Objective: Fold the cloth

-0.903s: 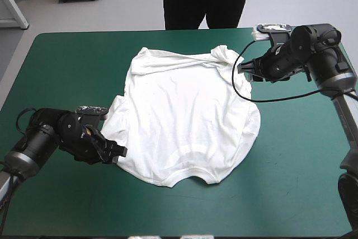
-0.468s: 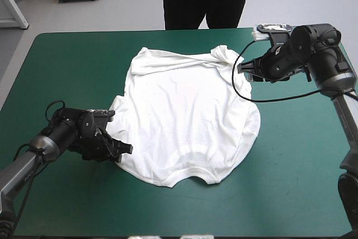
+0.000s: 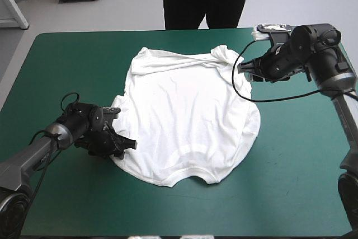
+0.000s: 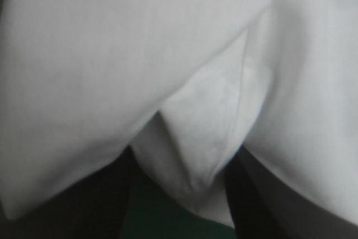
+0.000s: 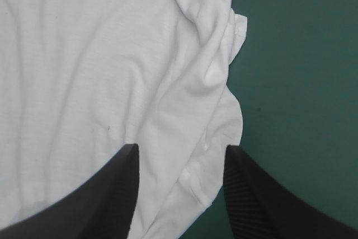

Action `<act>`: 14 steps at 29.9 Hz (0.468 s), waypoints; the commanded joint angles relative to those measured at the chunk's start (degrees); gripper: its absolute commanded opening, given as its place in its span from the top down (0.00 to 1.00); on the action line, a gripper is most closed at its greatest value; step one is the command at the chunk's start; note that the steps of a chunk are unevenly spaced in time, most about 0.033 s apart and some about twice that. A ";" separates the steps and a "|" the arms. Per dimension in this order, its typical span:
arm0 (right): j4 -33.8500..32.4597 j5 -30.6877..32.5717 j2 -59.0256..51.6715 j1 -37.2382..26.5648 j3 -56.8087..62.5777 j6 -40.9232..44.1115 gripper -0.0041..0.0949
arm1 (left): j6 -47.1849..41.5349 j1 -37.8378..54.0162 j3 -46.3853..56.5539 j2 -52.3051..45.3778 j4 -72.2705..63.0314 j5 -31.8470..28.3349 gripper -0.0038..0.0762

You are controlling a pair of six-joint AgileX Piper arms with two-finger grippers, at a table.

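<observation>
The desk [image 3: 67,60] has a teal-green cover, and the white T-shirt [image 3: 190,116] lies spread flat across its middle. The neckline points to the near edge, and the far right corner is bunched into a small ridge.

The right claw [image 3: 244,71] is at that bunched corner, beside the shirt's far right edge. In its wrist view its black fingers [image 5: 112,194] stand well apart, gripping nothing, with the wrinkled edge of the shirt between and ahead of them and bare cover to one side.

The left claw [image 3: 124,145] sits low at the shirt's left edge. Its fingers [image 4: 106,205] are also spread apart. A folded flap of the shirt lies between them and cloth drapes over their tips.
</observation>
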 commanded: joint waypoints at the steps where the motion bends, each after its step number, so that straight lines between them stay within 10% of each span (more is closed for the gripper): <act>1: 0.39 -0.13 -2.80 -0.04 -1.29 -0.16 0.51 | 0.64 -0.14 0.64 2.90 -1.86 -2.83 0.63; 5: 0.61 -0.13 -2.80 0.00 -1.16 -0.16 0.51 | 3.49 -0.14 0.54 2.67 -3.77 -3.22 0.96; 14: -9.00 -0.13 -2.92 9.75 4.85 1.70 0.43 | 5.84 -0.14 0.54 2.67 -4.76 -2.86 0.96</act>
